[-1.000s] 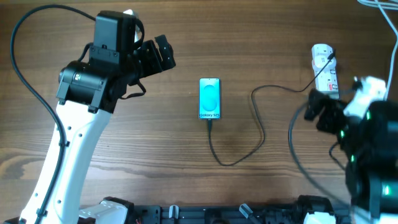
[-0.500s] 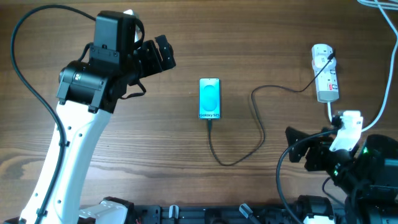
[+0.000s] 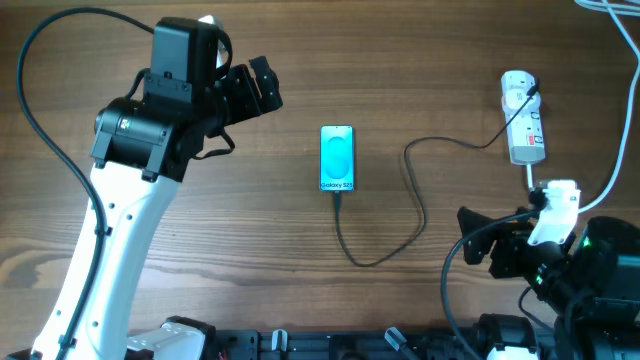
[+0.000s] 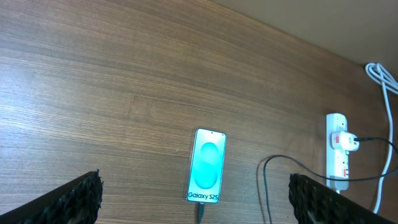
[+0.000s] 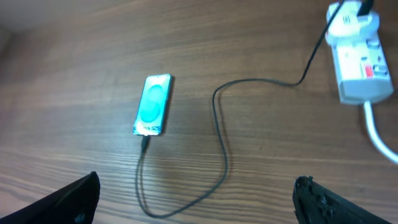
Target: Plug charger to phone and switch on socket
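Note:
The phone lies flat mid-table with a cyan screen and "Galaxy" text; it also shows in the left wrist view and the right wrist view. The charger, a thin black cable, runs from the phone's bottom edge in a loop to a plug in the socket, a white power strip at the right. My left gripper is open and empty, high at the upper left. My right gripper is open and empty, at the lower right below the socket.
A thick white cord runs from the socket along the right edge and off the top right corner. The arms' thick black cables arc at the left and the lower right. A dark rail lines the front edge.
My right arm pulled back from beside the socket toward the front edge, uncovering the power strip; it has barely moved in the last half second. The left arm stayed still.

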`<state>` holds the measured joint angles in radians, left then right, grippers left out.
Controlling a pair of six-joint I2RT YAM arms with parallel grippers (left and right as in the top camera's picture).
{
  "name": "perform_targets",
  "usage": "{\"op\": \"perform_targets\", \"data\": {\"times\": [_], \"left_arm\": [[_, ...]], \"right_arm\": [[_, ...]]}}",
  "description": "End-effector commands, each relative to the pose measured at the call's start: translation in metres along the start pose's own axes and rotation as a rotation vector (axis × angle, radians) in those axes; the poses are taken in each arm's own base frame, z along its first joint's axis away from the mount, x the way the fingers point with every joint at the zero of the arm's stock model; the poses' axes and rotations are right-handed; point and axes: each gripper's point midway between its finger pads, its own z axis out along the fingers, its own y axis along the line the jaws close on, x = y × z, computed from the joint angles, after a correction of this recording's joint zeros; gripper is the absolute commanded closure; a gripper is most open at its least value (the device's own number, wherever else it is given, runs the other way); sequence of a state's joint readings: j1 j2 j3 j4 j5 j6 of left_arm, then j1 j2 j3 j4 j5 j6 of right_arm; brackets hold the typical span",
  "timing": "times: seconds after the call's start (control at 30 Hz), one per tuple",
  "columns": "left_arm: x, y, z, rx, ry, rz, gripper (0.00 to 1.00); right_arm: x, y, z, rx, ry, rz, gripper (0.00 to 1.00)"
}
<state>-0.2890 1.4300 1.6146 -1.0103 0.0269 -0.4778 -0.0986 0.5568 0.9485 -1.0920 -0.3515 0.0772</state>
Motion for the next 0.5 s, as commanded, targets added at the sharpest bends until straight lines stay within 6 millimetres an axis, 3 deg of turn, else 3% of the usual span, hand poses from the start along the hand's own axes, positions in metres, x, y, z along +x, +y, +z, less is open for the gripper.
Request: {"op": "perform_targets", "data": {"times": [0.0,0.27,0.47], "left_arm": [[-0.001,0.001,-0.003,-0.004,-0.011,-0.012,0.00],[-0.001,0.001,-0.003,-0.004,-0.011,-0.012,0.00],[-0.001,0.001,-0.003,-0.004,-0.011,-0.012,0.00]], "right_arm": [[0.000,0.003,0.001,-0.020,-0.008,-0.134,0.00],[-0.027,0.015,-0.014,-0.039,-0.171,-0.256,0.00],[-0.027,0.027,-0.020,-0.077,-0.311,-0.383,0.00]]}}
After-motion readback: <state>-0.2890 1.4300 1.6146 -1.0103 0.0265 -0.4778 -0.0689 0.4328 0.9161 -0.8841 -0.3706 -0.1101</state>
